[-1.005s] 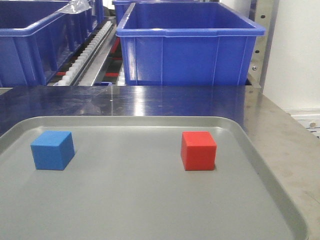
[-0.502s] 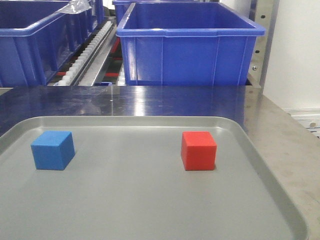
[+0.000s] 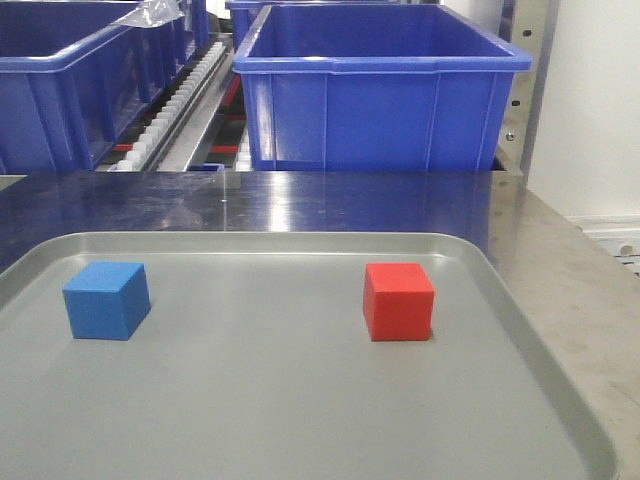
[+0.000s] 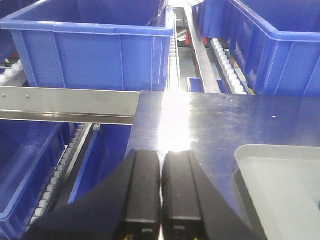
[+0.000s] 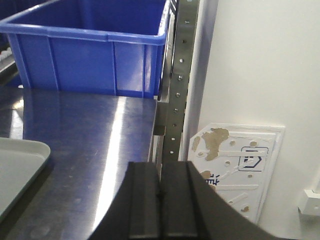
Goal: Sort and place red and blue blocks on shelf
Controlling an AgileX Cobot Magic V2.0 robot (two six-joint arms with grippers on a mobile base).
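The blue block (image 3: 106, 299) rests on the left side of a flat grey tray (image 3: 300, 420), and the red block (image 3: 398, 300) rests on its right side. Behind the tray stands the shelf, with a silver front rail (image 4: 65, 104), white roller tracks (image 3: 175, 100) and large blue bins (image 3: 375, 85). My left gripper (image 4: 161, 162) is shut with nothing between its fingers, hovering over the steel table's left edge. My right gripper (image 5: 160, 172) is also shut and empty, above the table's right edge. Neither gripper appears in the front view, and neither wrist view shows a block.
A shiny steel table (image 3: 300, 200) carries the tray. A perforated steel upright (image 5: 177, 75) stands at the shelf's right, with a white wall (image 5: 260, 60) beyond it. A stained white panel (image 5: 235, 160) leans below. More blue bins (image 4: 30, 165) sit on a lower level at left.
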